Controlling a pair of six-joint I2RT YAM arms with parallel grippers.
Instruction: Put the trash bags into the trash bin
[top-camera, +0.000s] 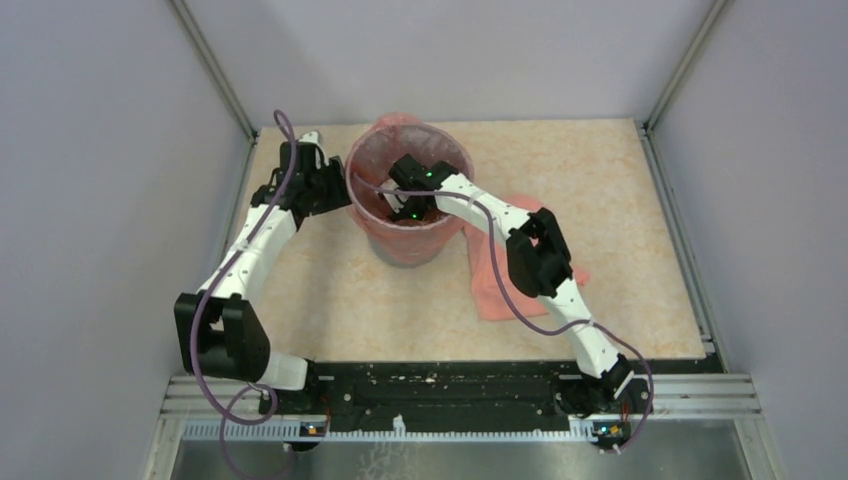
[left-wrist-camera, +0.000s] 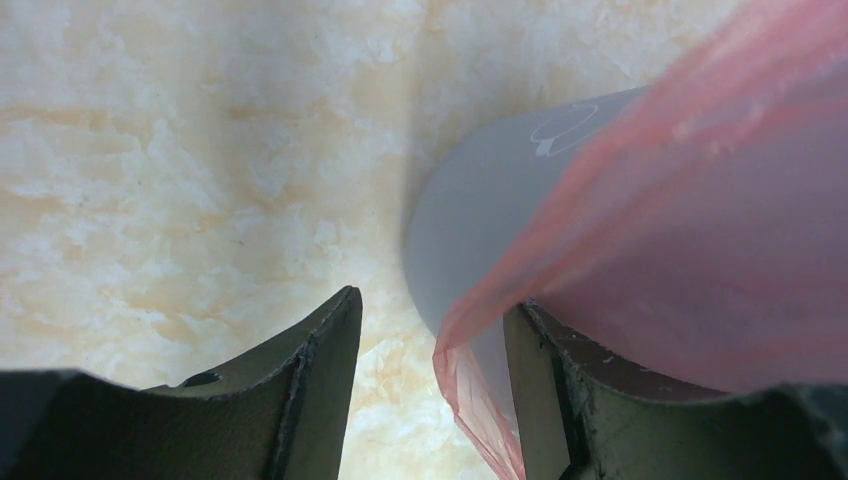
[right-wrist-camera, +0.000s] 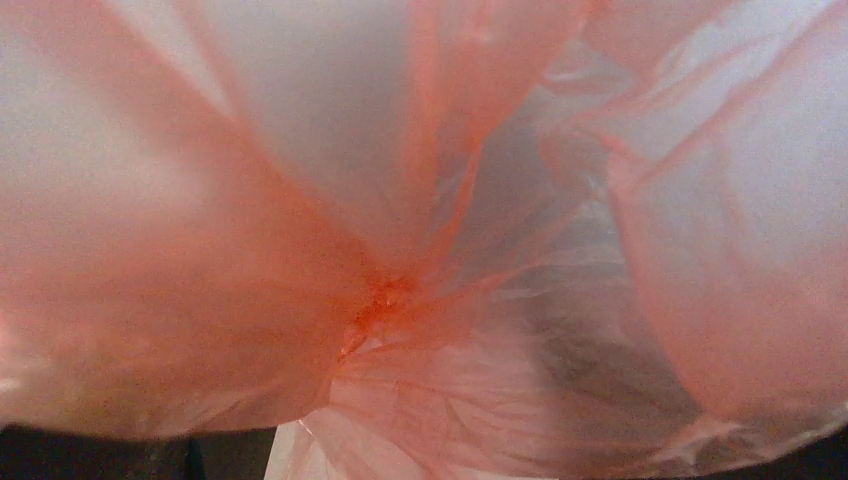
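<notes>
1. The bin (left-wrist-camera: 460, 240) stands at the middle of the desk (top-camera: 630, 200), lined with a pink bag (top-camera: 420, 128) whose film is folded out over the rim and down the grey wall.
2. The right end effector (top-camera: 411, 198) reaches down inside the lined bin. Its wrist camera sees only crinkled pink film gathered to a knot, with dark slivers of the fingers far apart at the lower corners, so the jaws stand wide.
3. The left end effector (top-camera: 338, 188) is at the bin's left side, jaws apart, desk showing between them. The bag's hanging edge drapes over its right finger (left-wrist-camera: 545, 400), just beside the bin wall.
4. A second bag (top-camera: 497, 285) lies flat on the desk right of the bin, partly under the right arm.
</notes>
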